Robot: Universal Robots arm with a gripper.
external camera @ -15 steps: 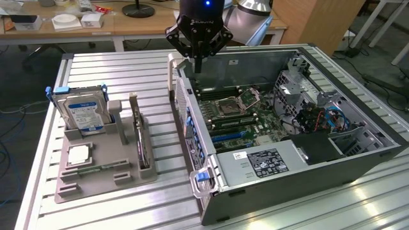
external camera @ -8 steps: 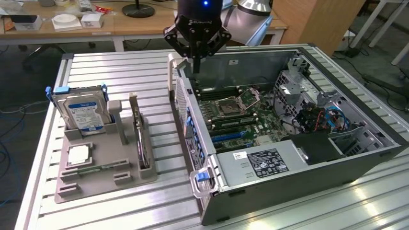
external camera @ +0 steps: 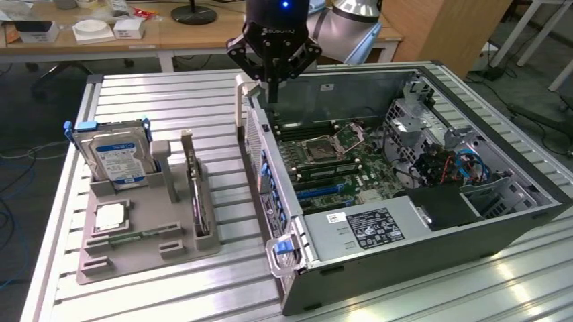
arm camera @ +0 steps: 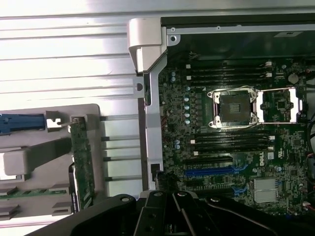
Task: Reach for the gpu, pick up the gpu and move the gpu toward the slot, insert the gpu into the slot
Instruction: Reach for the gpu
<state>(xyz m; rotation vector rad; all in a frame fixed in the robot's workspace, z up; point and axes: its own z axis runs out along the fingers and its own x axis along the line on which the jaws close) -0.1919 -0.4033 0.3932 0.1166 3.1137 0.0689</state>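
Jaws are shut, tips pressed together w/ nothing between them, hanging over the far corner of the open PC case (external camera: 501, 221), just above the side wall nearest the holder and close to the cream corner piece (external camera: 240, 100). The gpu (external camera: 192, 181) isn't picked up: it stands on its long edge in a groove of the grey holder tray (external camera: 143, 258), on the tray's side nearest the case, well apart from the jaws. In the wrist view the gpu (arm camera: 81, 157) reads as a narrow green strip seen edge-on, beside the case wall but not touching it. Also on the tray: a blue-labelled hard drive (external camera: 115, 155) upright at the far end, a square CPU chip (external camera: 109, 216) lying flat, and a small memory stick (external camera: 134, 236) standing on its long edge next to it. Tray and case both sit on the slatted metal table (external camera: 161, 100), tray at the exterior view's left. Inside the case the motherboard (external camera: 358, 161) lies exposed w/ CPU socket (external camera: 321, 149) mid-board. The blue slot (external camera: 320, 191) nearer the power supply (external camera: 367, 228) is prob. the target; it's unoccupied (arm camera: 209, 172).
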